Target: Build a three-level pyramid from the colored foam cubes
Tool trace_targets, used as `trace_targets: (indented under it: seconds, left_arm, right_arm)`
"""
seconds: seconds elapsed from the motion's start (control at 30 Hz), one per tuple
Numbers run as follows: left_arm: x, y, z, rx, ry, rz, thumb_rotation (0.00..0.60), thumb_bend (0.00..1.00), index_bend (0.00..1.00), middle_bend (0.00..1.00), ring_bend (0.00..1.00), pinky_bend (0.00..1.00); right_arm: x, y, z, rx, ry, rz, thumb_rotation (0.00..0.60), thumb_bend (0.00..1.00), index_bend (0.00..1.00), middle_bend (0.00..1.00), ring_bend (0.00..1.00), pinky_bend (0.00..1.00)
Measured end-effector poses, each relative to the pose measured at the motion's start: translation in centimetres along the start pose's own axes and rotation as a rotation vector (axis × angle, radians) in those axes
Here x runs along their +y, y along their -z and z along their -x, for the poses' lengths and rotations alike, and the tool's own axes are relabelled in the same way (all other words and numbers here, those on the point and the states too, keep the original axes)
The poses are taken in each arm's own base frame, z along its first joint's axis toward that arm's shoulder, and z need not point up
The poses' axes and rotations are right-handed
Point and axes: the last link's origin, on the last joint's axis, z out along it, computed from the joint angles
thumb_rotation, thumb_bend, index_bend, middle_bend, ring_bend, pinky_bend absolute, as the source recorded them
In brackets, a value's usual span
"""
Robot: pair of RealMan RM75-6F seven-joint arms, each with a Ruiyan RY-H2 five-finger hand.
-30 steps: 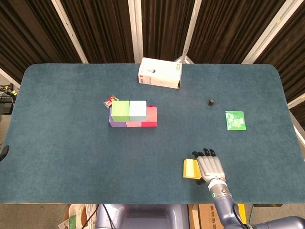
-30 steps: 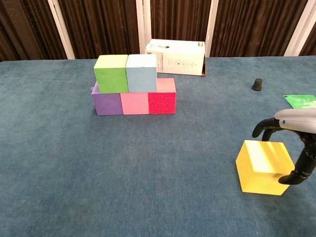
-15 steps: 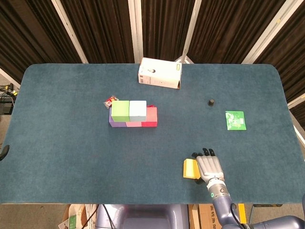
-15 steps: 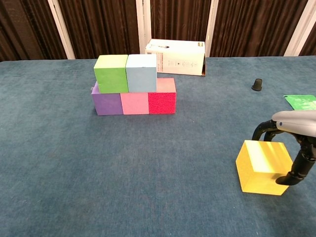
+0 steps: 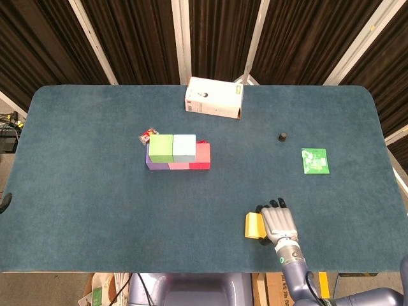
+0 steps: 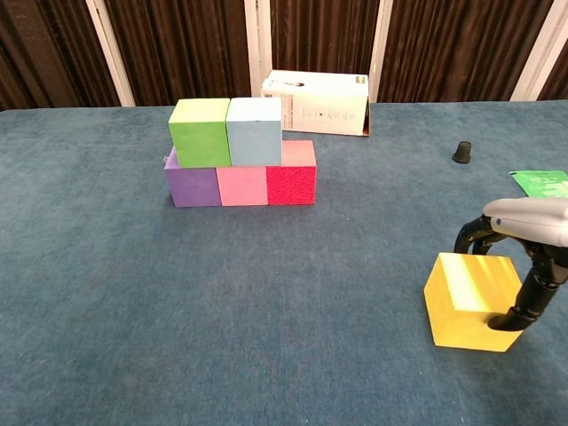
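Fingers [image 6: 531,297] of right hand [image 5: 278,221] curled around yellow cube [image 6: 470,301], seemingly touching it

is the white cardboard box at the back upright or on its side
On its side: the white cardboard box lies long and low on the blue carpeted table.

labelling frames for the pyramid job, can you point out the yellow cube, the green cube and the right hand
yellow cube [image 6: 461,311], chest view, on its front face
green cube [image 6: 200,133], chest view, on its front face
right hand [image 5: 276,220], head view, on the back of the hand
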Motion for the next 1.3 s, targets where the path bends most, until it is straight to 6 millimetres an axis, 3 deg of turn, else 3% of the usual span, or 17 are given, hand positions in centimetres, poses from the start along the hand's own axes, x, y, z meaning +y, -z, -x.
trace_targets:
  seconds: [0.43,0.73,1.03,1.3]
  left_arm:
    - [-0.3,0.0,-0.2,-0.002,-0.025,-0.025,0.6,0.32,0.21,0.0,0.0,0.0]
    - [-0.5,-0.1,-0.3,-0.008,-0.047,-0.041,0.6,0.32,0.21,0.0,0.0,0.0]
    - [-0.8,-0.2,-0.5,-0.003,-0.061,-0.056,0.6,0.32,0.21,0.0,0.0,0.0]
    - [-1.4,-0.3,-0.7,-0.03,-0.105,-0.082,0.6,0.32,0.19,0.0,0.0,0.0]
  right_arm:
    - [-0.3,0.1,-0.3,0.047,-0.021,-0.021,0.6,0.31,0.41,0.4,0.2,0.0]
    - [0.4,1.5,-2.3,0.081,-0.033,-0.028,0.6,0.34,0.41,0.4,0.2,0.0]
    - [1.8,2.2,-6.4,0.163,-0.004,-0.044,0.6,0.34,0.41,0.4,0.2,0.0]
    - [2.0,2.0,-12.7,0.222,0.035,-0.086,0.6,0.34,0.41,0.4,0.2,0.0]
